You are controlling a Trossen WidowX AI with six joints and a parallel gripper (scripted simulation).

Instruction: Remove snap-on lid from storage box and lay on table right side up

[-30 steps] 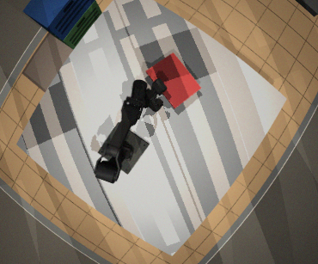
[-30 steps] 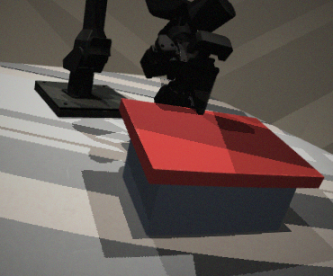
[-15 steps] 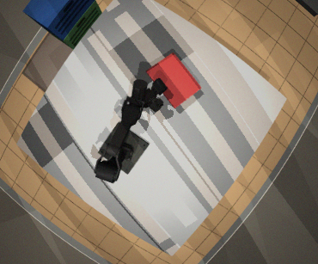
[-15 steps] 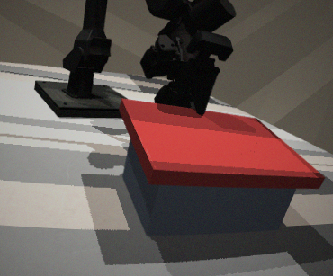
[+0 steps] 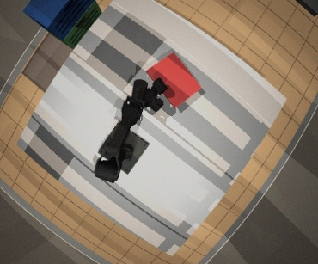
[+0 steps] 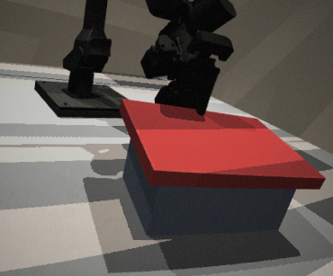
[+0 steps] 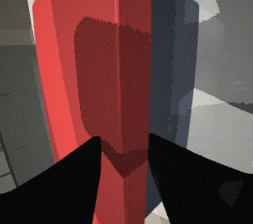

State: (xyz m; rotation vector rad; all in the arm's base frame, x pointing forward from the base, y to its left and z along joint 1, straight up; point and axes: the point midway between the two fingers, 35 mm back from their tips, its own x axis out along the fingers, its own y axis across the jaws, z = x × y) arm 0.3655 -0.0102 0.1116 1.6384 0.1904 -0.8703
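Observation:
The red lid [image 5: 178, 74] [image 6: 216, 147] [image 7: 98, 75] lies right side up on top of the dark blue storage box [image 6: 216, 210] [image 7: 173, 75]. No clear gap shows between them. My gripper [image 5: 161, 95] [image 6: 200, 111] [image 7: 123, 142] is shut on the lid's rim at the side nearest the arm's base. In the wrist view one finger is over the lid's top and the other is on the outer side, by the box wall. The fingertips are partly hidden in the exterior view, and the box is mostly covered by the lid in the top view.
The arm's base plate [image 5: 138, 147] [image 6: 49, 100] stands behind the box in the exterior view. A blue and green block [image 5: 56, 5] is at the upper left of the top view, beside the table [image 5: 172, 188]. Striped patterns and shadows cross the table top.

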